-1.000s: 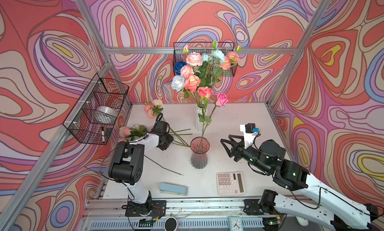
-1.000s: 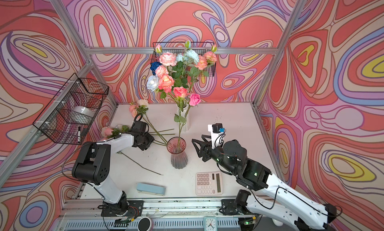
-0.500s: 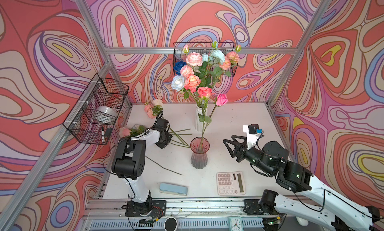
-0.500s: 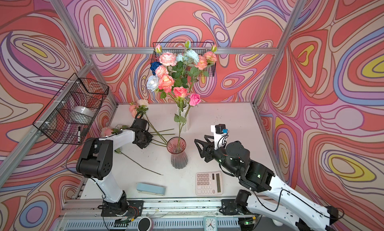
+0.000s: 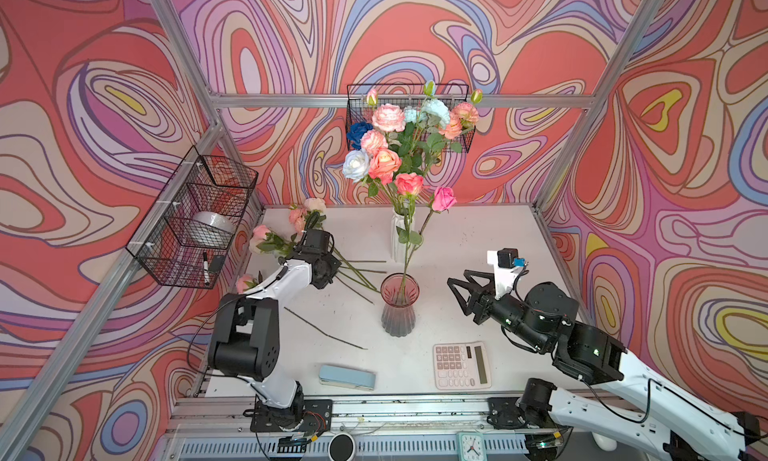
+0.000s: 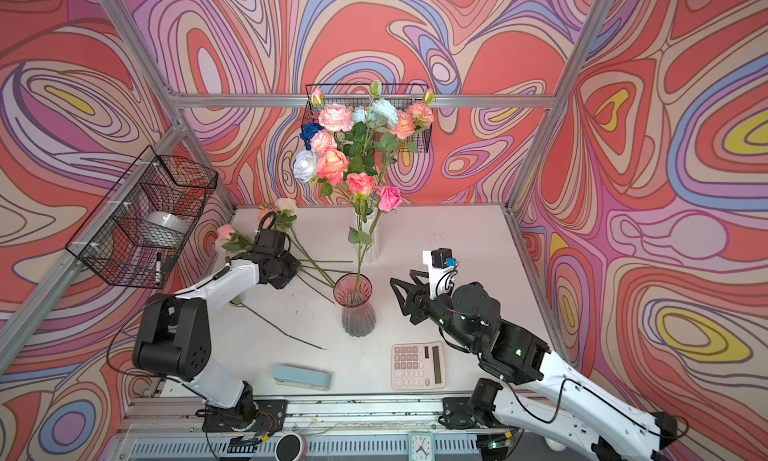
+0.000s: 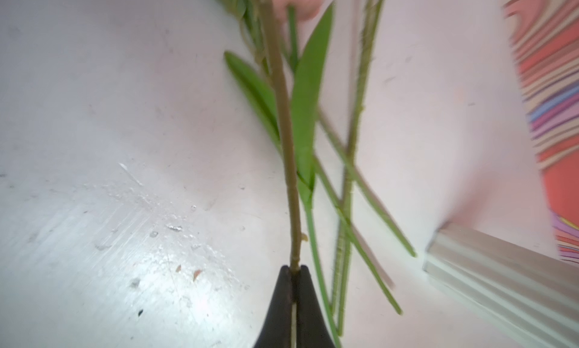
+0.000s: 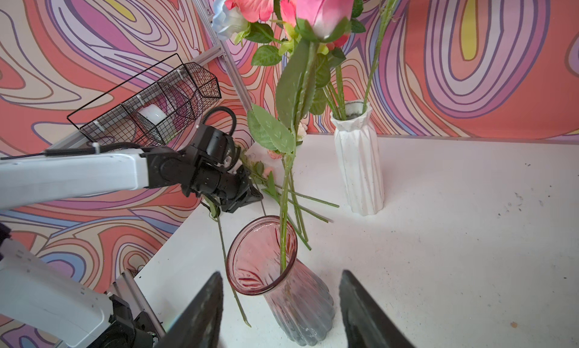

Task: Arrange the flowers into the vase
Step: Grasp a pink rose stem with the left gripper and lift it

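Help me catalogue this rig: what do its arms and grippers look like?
The left arm and right arm have white shells, black joint housings and black cables. The left gripper and right gripper end in black tapering wedges. A white bracket with a black-and-blue module tops the right wrist.

Ribbed, translucent pink glass vase (image 5: 398,313); faceted matt white vase (image 8: 358,161). White surface (image 7: 125,205), smooth but scuffed, with a dull sheen. Black metal wire-mesh basket (image 5: 195,214). Flowers (image 5: 388,118) with cloth-like petals and plastic-looking stems.

Light is bright and even, shadows are soft. In left wrist view the stems (image 7: 286,142) are blurred and glare shines on the table (image 7: 163,236).
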### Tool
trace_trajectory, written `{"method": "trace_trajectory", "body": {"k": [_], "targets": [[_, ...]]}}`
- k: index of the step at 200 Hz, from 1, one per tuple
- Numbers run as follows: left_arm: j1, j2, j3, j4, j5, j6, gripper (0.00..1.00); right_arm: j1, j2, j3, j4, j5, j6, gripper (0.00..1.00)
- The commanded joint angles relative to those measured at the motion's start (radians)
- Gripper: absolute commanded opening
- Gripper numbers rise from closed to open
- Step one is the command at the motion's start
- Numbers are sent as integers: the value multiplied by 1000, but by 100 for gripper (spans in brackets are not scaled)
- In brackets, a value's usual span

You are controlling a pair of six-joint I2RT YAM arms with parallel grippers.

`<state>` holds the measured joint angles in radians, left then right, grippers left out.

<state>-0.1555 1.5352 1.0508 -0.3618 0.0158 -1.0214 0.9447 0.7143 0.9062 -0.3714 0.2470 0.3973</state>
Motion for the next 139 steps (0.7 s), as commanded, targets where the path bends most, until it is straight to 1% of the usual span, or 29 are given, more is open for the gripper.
{"method": "trace_trajectory", "body": {"k": [1, 29, 66, 93, 139], "targets": [[5, -129, -20, -22, -61, 50, 0, 5, -5, -3, 6, 8, -11, 60], [6, -295, -28, -59, -63, 102, 0, 5, 6, 11, 7, -6, -15, 61], [5, -512, -32, -93, -17, 154, 0, 5, 9, 33, -3, -22, -18, 64], [4, -629, -31, -108, 73, 177, 0, 5, -1, 48, -19, 1, -16, 66], [4, -760, -55, -71, 259, 225, 0, 5, -43, 69, -34, 60, -3, 67]]}}
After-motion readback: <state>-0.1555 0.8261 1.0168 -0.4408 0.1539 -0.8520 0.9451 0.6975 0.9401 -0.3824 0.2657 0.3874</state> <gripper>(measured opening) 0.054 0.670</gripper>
